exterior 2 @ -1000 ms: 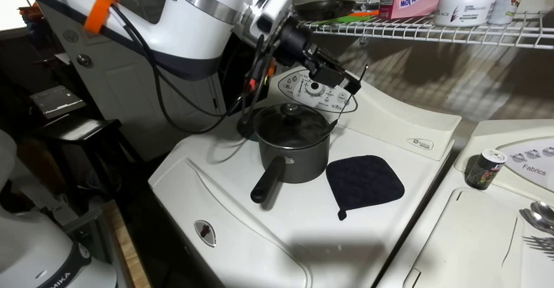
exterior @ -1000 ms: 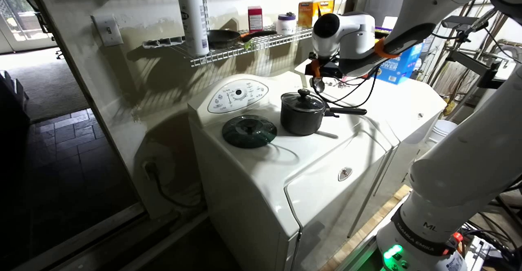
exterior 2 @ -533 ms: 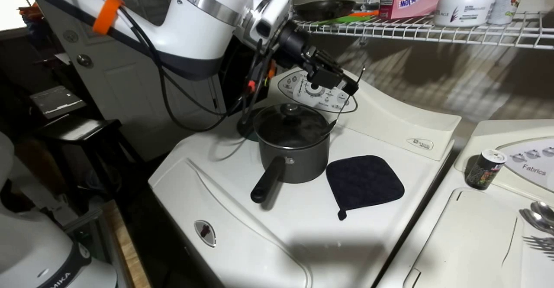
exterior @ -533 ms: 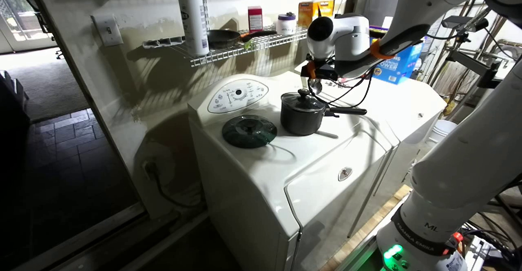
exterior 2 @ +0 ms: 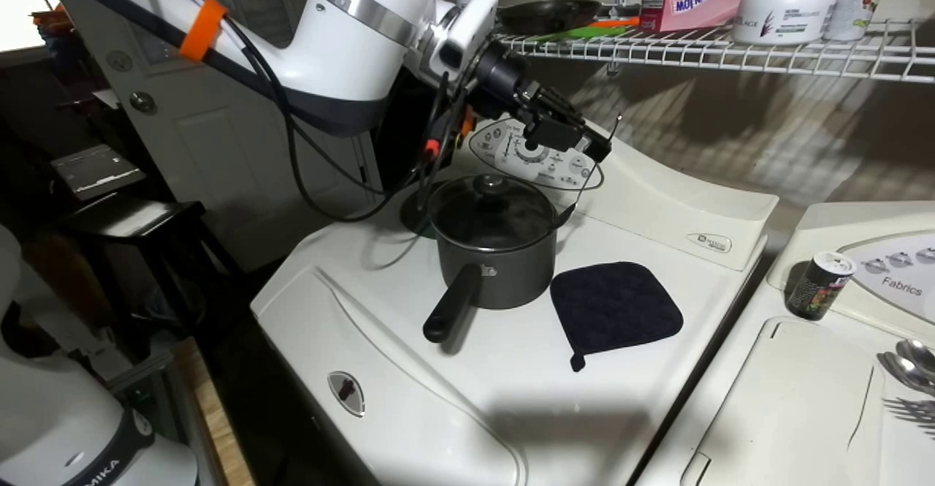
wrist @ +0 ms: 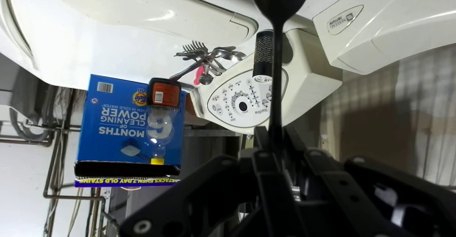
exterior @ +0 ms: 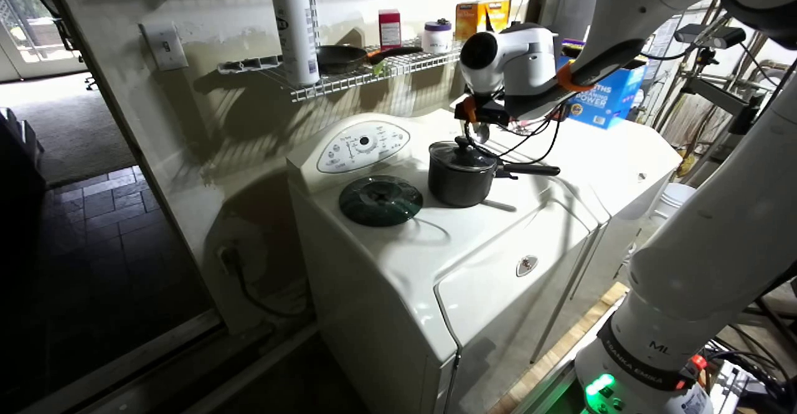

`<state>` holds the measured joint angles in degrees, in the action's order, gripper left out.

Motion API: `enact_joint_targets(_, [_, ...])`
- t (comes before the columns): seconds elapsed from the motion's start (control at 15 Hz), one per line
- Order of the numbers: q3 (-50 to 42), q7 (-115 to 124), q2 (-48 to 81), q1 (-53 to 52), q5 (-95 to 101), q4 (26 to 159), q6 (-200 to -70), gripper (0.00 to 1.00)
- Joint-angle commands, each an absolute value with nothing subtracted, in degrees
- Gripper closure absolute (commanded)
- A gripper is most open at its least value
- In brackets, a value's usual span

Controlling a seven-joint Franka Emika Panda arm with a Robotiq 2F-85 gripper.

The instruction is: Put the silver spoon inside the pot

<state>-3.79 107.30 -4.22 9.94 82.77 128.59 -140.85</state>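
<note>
Getting the silver spoon (wrist: 277, 58) into the saucepan (exterior: 459, 183) looks like the step in hand. Snag: a glass lid (exterior 2: 478, 218) sits on the saucepan in both exterior views. No letting go here, I'd judge; the spoon would likely slide off the glass and fall beside the pan. Better to raise it clear of the rim, lay it down nearby, perhaps on the quilted potholder (exterior 2: 617, 310), lift the lid by its knob (exterior 2: 490, 184), then regrip and lower the spoon bowl first.

Fingers (wrist: 263, 139) of the gripper (wrist: 277, 137): pinched on the spoon's handle. In the wrist view the spoon reaches out ahead of the fingertips. In an exterior view a short end of handle (exterior 2: 618, 119) pokes above them; the bowl (exterior 2: 564, 215) hangs below, tilted, by the saucepan's rim. Touching the rim or just apart: cannot tell.
</note>
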Motion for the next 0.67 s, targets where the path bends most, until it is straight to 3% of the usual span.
enact_joint_targets(0.0, [-4.46,110.83,-2.30,8.35,85.51,126.80,-138.99,0.96])
enact_joint_targets(0.6, [-4.22,111.72,-1.27,7.34,86.21,126.39,-136.69,0.96])
